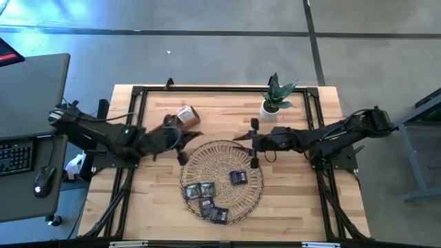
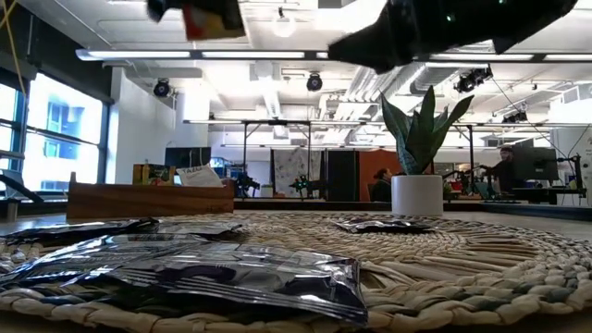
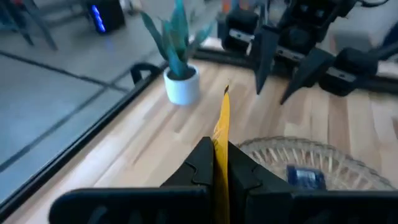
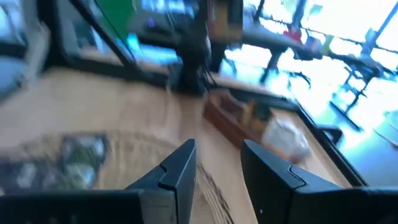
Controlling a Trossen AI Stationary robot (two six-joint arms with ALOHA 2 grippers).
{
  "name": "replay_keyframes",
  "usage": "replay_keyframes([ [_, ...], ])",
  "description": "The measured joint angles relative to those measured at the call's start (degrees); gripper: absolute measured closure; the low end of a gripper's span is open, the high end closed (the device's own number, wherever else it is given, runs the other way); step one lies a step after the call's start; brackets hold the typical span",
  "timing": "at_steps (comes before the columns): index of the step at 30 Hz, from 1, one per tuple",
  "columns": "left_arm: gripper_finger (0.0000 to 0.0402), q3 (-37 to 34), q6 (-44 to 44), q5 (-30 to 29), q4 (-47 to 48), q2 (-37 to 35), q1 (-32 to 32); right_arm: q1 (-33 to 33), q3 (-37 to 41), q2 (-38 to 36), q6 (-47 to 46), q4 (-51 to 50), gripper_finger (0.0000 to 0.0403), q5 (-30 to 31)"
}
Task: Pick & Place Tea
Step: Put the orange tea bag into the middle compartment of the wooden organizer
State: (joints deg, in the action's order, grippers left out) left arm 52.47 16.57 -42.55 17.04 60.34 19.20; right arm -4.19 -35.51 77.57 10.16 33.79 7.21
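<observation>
High above the wooden bench [image 1: 296, 200], near the woven tray's [image 1: 256, 187] edge, the left claw [image 3: 214, 163] is clamped on a yellow tea sachet [image 3: 222, 134] — thin, light, bendable, best pinched at its edge — while the right claw [image 4: 217, 167] stands apart, empty.

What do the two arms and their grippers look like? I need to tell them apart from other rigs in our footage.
Both arms are dark, nearly black, jointed, with black cables looping along them. The left gripper has two thick, matte black, wedge-shaped fingers; the right gripper has the same angular black fingers. A small green light glows on the left arm.
</observation>
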Motion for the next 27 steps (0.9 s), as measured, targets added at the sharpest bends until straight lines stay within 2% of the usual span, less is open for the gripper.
replay_keyframes([
  [3, 0.04, -10.34, -3.41, -0.22, -15.99, -3.69, 1.1, 1.81, 0.0, 4.18, -2.56, 10.35, 0.0279, -4.43],
  [7, 0.04, -23.06, -10.6, 6.2, -42.49, -3.66, 0.11, 4.3, -0.8, 13.16, -9.35, 26.41, 0.0279, -7.95],
  [9, 0.04, -26.58, -12.58, 11.71, -54.86, -2.32, -1.68, 5.37, -2.8, 17.92, -12.5, 29.68, 0.0279, -9.73],
  [11, 0.04, -29.28, -12.08, 15.39, -61.06, -1.01, -4.04, 6.17, -5.91, 22.16, -14.07, 31.06, 0.0279, -13.15],
  [14, 0.04, -30.13, -9.59, 21.73, -63.75, 0.98, -6.78, 6.49, -11.89, 27.32, -14.2, 31.6, 0.0279, -15.87],
  [16, 0.04, -30.1, -7.99, 23.19, -64.12, 2.09, -7.66, 6.43, -15.93, 29.67, -13.99, 31.53, 0.0279, -17.44],
  [20, 0.04, -30.04, -7.34, 21.31, -64.46, 4.45, -7.45, 6.56, -22.97, 32.46, -14.01, 29.58, 0.0279, -22.1],
  [24, 0.04, -30.17, -7.2, 21.25, -64.05, 4.59, -7.05, 6.49, -25.58, 32.4, -11.72, 23.64, 0.0286, -20.56],
  [27, 0.04, -30.17, -7.32, 18.98, -63.42, 4.69, -5.81, 6.43, -24.93, 32.3, -12.5, 23.13, 0.0302, -20.08],
])
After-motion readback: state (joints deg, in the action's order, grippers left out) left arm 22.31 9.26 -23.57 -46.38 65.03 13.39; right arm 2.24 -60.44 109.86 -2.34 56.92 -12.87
